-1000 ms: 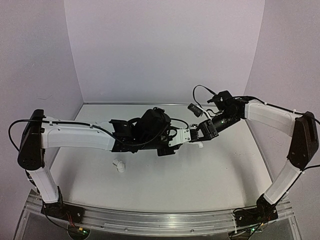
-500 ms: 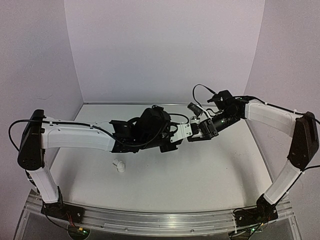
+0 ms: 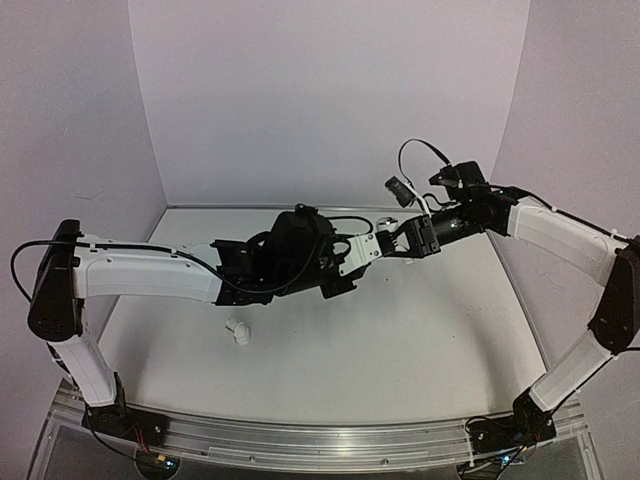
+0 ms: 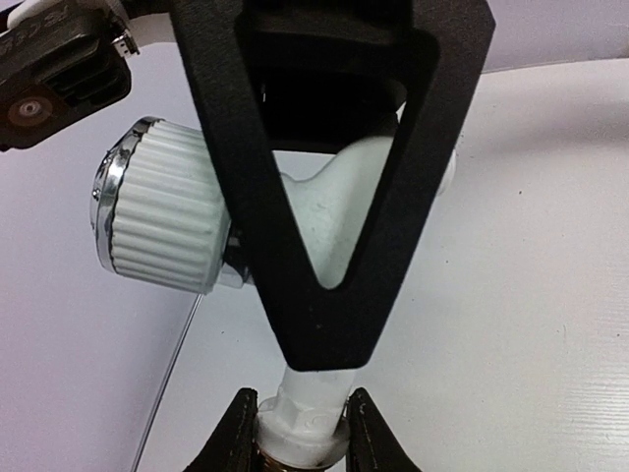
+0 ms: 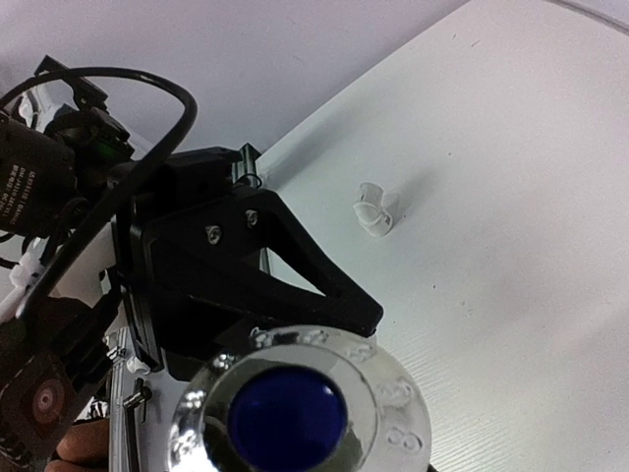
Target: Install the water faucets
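Left tool (image 4: 300, 438) clamps tap (image 4: 334, 206) base; right tool (image 3: 392, 243) beside knob (image 4: 162, 221).

So the white plastic tap (image 4: 334, 211) is pinched at its base in the left gripper (image 3: 366, 252), its ribbed round knob (image 4: 157, 216), chrome-rimmed with a blue cap, poking sideways right at the right gripper (image 3: 405, 240). Meanwhile the short white cylindrical fitting (image 3: 238, 331) lies loose, well away from both.

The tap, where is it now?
Overhead view, centre: the tap is held above the table by the left gripper, its knob next to the right gripper.
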Robot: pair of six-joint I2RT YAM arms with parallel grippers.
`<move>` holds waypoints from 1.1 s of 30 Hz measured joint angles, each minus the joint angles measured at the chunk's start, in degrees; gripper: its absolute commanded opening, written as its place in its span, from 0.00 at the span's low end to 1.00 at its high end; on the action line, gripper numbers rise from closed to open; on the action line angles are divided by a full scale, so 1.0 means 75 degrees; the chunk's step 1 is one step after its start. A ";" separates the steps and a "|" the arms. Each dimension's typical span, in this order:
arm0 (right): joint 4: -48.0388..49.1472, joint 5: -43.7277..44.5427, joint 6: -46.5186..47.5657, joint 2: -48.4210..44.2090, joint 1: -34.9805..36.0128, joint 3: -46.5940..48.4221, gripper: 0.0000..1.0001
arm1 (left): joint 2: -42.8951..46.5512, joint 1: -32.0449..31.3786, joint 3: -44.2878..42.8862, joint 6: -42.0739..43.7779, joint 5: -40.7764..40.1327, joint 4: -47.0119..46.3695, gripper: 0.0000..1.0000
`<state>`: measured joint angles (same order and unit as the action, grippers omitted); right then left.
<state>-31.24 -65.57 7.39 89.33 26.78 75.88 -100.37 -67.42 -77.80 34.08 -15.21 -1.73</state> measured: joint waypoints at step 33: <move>0.0778 -0.0154 -0.0777 -0.0223 -0.0007 -0.0321 0.29 | 0.0163 -0.0006 0.0195 -0.0133 -0.0055 -0.0321 0.00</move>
<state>-25.40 -66.72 1.56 87.66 26.72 73.47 -99.15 -67.46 -76.34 33.08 -15.62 -4.14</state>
